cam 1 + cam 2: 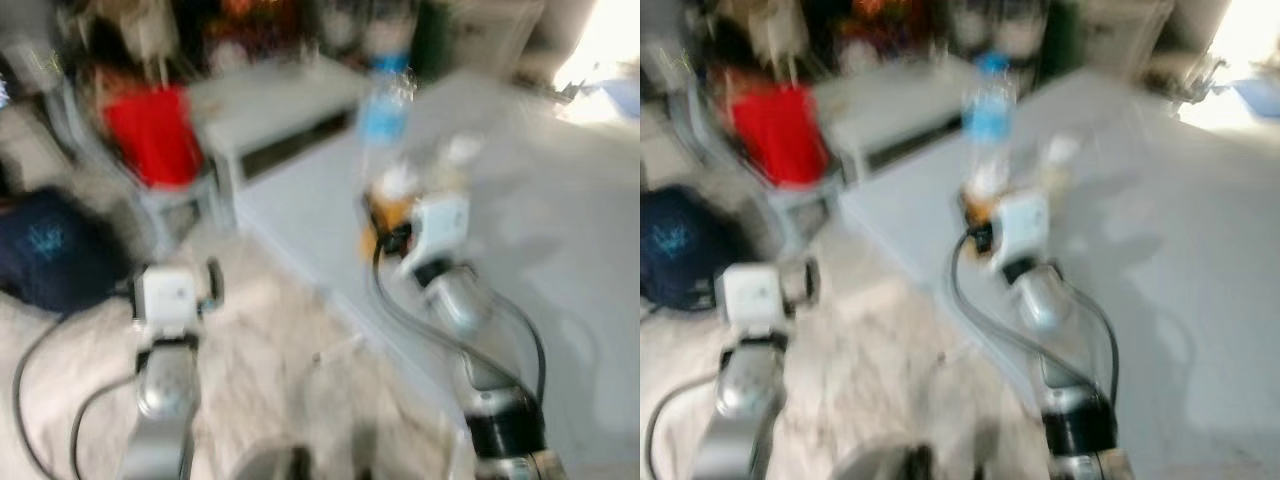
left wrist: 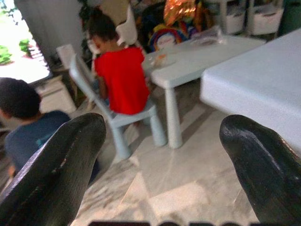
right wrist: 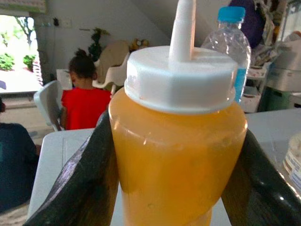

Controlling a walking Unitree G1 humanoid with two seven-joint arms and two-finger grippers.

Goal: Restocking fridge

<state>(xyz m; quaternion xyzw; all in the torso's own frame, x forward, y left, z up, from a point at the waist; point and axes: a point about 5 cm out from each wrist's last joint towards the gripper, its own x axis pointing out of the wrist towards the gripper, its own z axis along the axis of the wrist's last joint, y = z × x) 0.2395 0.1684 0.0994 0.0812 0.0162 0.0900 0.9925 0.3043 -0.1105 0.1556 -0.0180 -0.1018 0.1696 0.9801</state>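
An orange squeeze bottle [image 3: 178, 155] with a white cap and nozzle sits between the two black fingers [image 3: 80, 183] of my right gripper [image 3: 175, 193], which is shut on it. In the blurred eye views the bottle [image 1: 389, 206] is held just above the near edge of a large white table [image 1: 530, 240]. A clear water bottle [image 1: 383, 108] with a blue cap stands on the table right behind it. My left gripper [image 2: 162, 155] is open with nothing in it, high over the marble floor on my left [image 1: 172, 285].
A low white table [image 2: 188, 61] stands ahead on the left. A person in red [image 2: 122, 80] sits on a small chair [image 2: 136, 117] at it. Another person in dark blue [image 2: 23, 127] is low at far left. Marble floor [image 1: 290, 350] lies between us.
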